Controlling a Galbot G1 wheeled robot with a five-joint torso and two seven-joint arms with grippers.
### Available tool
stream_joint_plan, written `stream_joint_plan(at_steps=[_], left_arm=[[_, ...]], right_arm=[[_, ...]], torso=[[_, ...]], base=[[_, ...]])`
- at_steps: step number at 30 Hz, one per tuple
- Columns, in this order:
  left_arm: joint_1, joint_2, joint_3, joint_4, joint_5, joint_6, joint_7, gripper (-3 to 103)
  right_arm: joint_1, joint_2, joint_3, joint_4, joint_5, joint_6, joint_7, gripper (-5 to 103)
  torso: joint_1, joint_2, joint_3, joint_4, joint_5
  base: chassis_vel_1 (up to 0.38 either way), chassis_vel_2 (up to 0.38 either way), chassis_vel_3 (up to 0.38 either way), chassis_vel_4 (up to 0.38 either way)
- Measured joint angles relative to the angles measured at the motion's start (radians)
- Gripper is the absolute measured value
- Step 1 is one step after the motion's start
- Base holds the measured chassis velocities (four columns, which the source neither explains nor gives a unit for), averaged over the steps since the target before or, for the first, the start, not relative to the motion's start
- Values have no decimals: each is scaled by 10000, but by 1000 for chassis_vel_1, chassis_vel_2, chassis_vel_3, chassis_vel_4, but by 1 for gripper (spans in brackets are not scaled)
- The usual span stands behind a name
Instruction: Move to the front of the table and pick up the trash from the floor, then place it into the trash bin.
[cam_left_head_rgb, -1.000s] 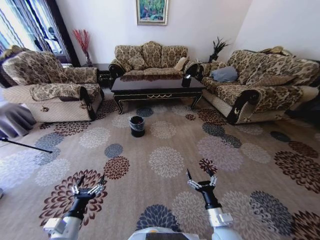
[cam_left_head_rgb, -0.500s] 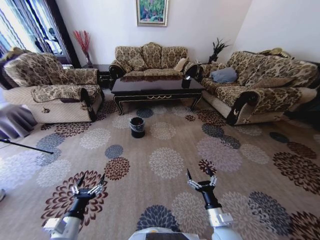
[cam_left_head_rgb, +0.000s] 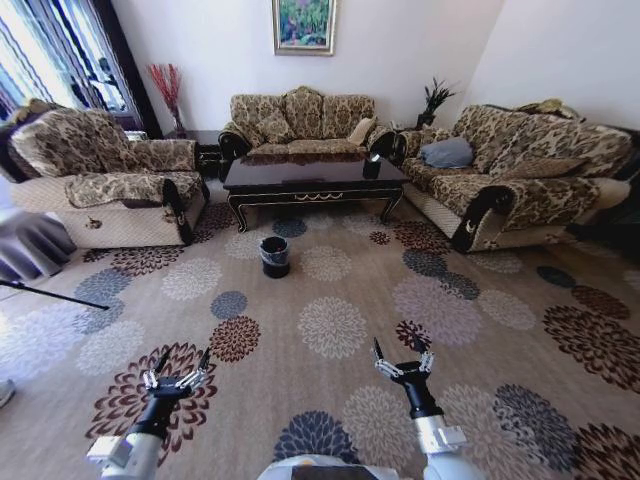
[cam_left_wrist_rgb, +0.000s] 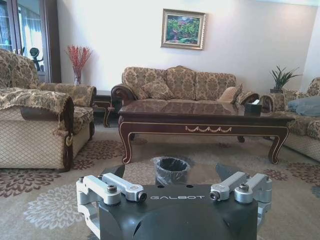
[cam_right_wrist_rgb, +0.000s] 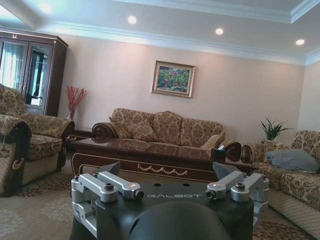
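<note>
Left gripper (cam_left_head_rgb: 177, 365) and right gripper (cam_left_head_rgb: 401, 355) spread, empty, low over floor (cam_left_head_rgb: 330, 330), trash bin (cam_left_head_rgb: 274, 254) well ahead, before table (cam_left_head_rgb: 315, 175)

head view looks down from afar; both wrist views sit low, facing the table (cam_left_head_rgb: 314, 175), shared.

From my screen the tabletop (cam_left_wrist_rgb: 200, 109) looks like dark polished wood, glossy enough to mirror the sofa (cam_left_head_rgb: 300, 118) behind it, with gold-toned ornament on its apron. The floor (cam_left_head_rgb: 330, 325) is matt woven carpet. The trash bin (cam_left_head_rgb: 274, 254) is black plastic, lined with a thin shiny bag. The sofa wears patterned cloth over dark lacquered wood trim. My left claw (cam_left_wrist_rgb: 175, 190) has a matt black plastic housing with brushed metal linkages.
</note>
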Motion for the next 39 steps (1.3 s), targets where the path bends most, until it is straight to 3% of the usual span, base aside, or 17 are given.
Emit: stream_joint_plan(at_steps=[39], left_arm=[[0,0,0,0,0,0,0,100]], right_arm=[[-1,0,0,0,0,0,0,100]], torso=[[835,1883,1050,0,0]], base=[[0,0,0,0]])
